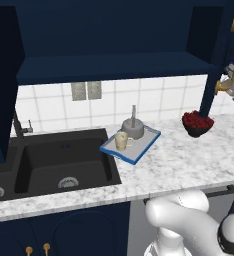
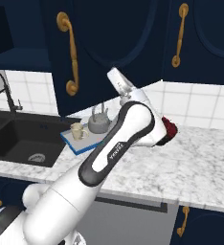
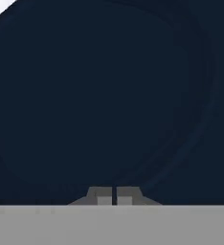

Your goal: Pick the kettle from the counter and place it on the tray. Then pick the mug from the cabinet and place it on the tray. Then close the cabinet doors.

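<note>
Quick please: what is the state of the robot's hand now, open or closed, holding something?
Hand: closed, fingertips together, holding nothing, close against a navy cabinet door.

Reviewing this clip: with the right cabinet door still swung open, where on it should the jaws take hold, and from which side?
Judging from the right base view, grip the cabinet door by its long vertical gold handle. It stands proud of the panel, so shut jaws would need to open and straddle the bar sideways, coming at the door's outer face. The gripper already faces the arched navy panel closely.

We see the grey kettle [image 1: 132, 128] and beige mug [image 1: 121, 141] upright, side by side on the blue-rimmed tray [image 1: 139, 152], which lies on the marble desk [image 1: 189, 160] beside the sink.
</note>
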